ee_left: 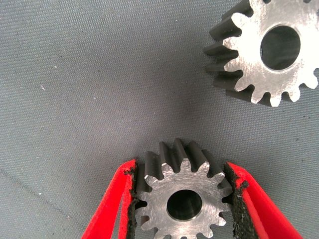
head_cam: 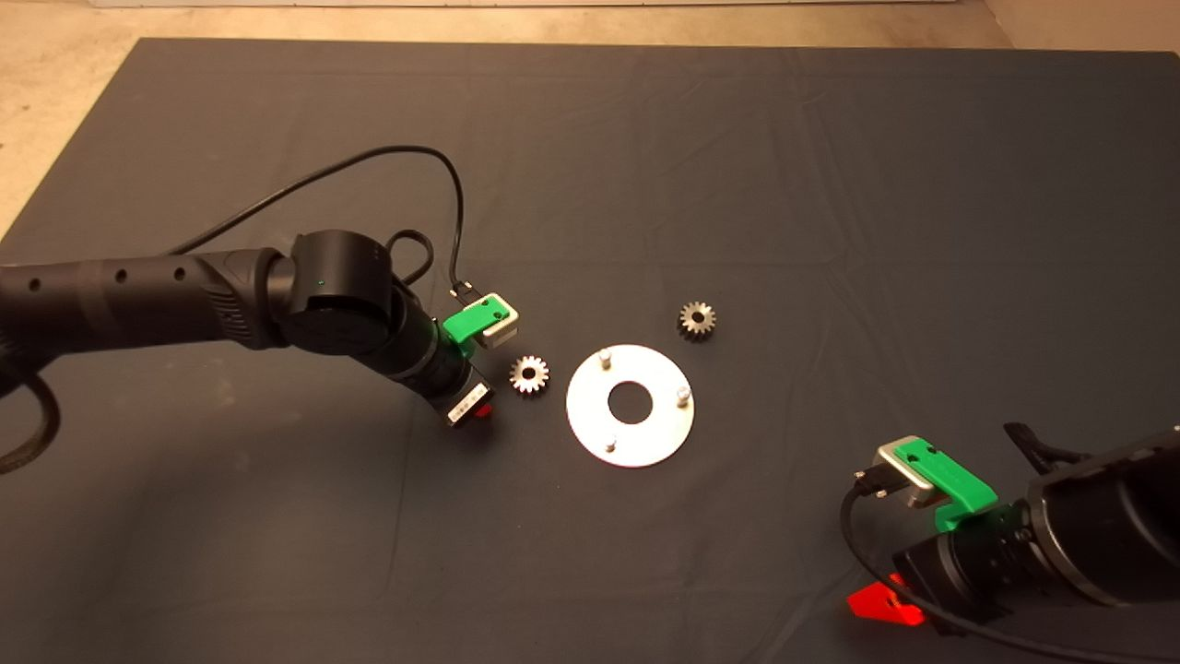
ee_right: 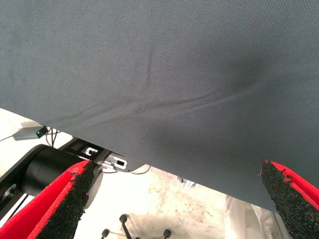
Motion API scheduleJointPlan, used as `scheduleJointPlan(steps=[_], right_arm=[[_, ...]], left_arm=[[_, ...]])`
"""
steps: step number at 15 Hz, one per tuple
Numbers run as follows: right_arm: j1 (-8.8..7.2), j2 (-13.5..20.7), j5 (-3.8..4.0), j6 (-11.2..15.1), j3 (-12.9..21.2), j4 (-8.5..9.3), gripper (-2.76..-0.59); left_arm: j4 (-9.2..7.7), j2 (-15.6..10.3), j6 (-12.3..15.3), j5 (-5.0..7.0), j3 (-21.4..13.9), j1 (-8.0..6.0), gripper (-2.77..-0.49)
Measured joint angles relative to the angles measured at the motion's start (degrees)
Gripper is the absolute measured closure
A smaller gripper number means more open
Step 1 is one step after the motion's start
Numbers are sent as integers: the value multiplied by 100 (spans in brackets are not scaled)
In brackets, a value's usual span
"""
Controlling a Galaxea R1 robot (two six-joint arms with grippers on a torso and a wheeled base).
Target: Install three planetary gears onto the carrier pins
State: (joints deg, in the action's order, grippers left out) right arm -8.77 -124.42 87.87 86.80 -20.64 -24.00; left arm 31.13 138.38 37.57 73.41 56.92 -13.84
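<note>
L gripper [ee_left: 183,199] sat low over the mat [head_cam: 737,166], left of centre, fingers [ee_left: 110,206] clamped on either side of one planetary gear [ee_left: 183,196]; pads touched its teeth, gear flat betw. them. In head view that gear was hidden under the wrist. A 2nd gear [head_cam: 529,374] lay flat on the mat just right of the gripper, near the disc's left edge, not touching it. Disc [head_cam: 636,441] lay mid-mat w/ three carrier pins [head_cam: 605,356] upright, all bare. 3rd gear [head_cam: 698,320] lay just beyond the disc's far-right rim. R gripper [ee_right: 174,199] hung at near-right corner of the mat, fingers wide apart, nothing betw. them; floor & dark equipment showed past the mat edge.
</note>
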Motion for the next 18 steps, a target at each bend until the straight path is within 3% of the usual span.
scheduleJointPlan(steps=[6, 10, 12, 15, 16, 18], right_arm=[[-101, 206, -5, -144, 0, 0, -250], [-178, 527, 2, -389, 0, -2, -250], [-189, 603, 5, -450, 0, 0, -250], [-208, 653, -2, -511, 0, -2, -250], [-208, 664, -2, -516, 0, -1, -250], [-221, 667, -2, -535, 0, -2, -250]], left_arm=[[1, -15, 0, 1, -57, 1, -88], [-24, -54, 55, 16, -600, -29, -86], [-46, -43, 200, 164, -805, -272, -86], [-81, -20, 615, 720, -1354, -580, -86], [-194, 35, 751, 794, -1557, -718, -86], [-368, 305, 951, 823, -1671, -1051, -86]])
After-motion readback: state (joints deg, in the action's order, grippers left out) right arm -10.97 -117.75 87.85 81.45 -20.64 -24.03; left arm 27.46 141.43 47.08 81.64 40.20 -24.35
